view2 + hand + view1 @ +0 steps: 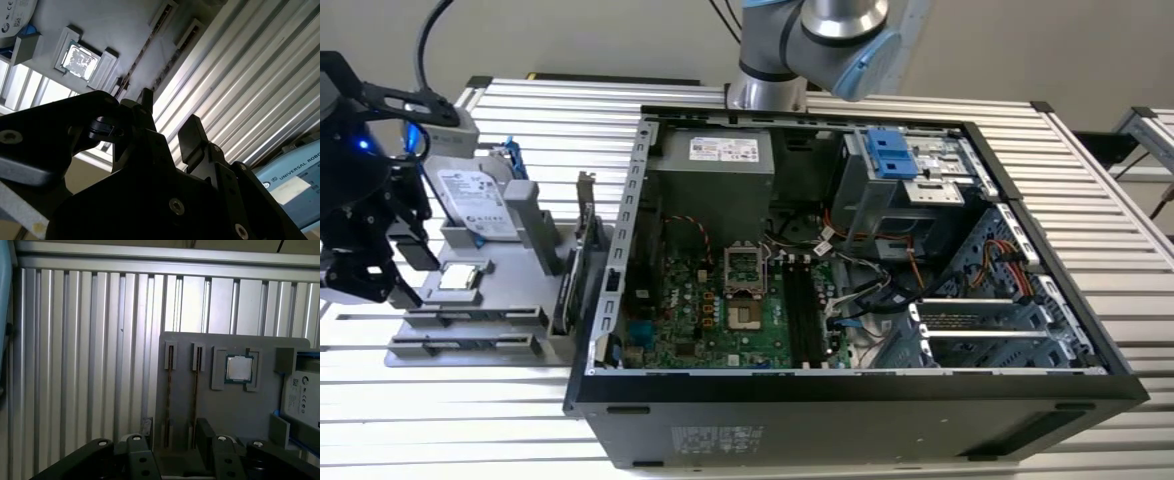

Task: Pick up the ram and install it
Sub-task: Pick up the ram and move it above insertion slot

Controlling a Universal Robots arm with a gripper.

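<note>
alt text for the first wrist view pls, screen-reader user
Open, empty gripper above a grey parts tray on a slatted metal table, lined up with two narrow slots that each hold a ram stick edge-on. Also on the tray: a processor chip in a recess and a hard drive at one end.

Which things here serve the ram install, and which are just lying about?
Job: open black claw; two dark ram sticks edge-on in the grey holder; green motherboard in the open black computer case.
Lying about: silver hard drive in a blue frame; square silver processor chip; upright card with metal bracket.
</note>
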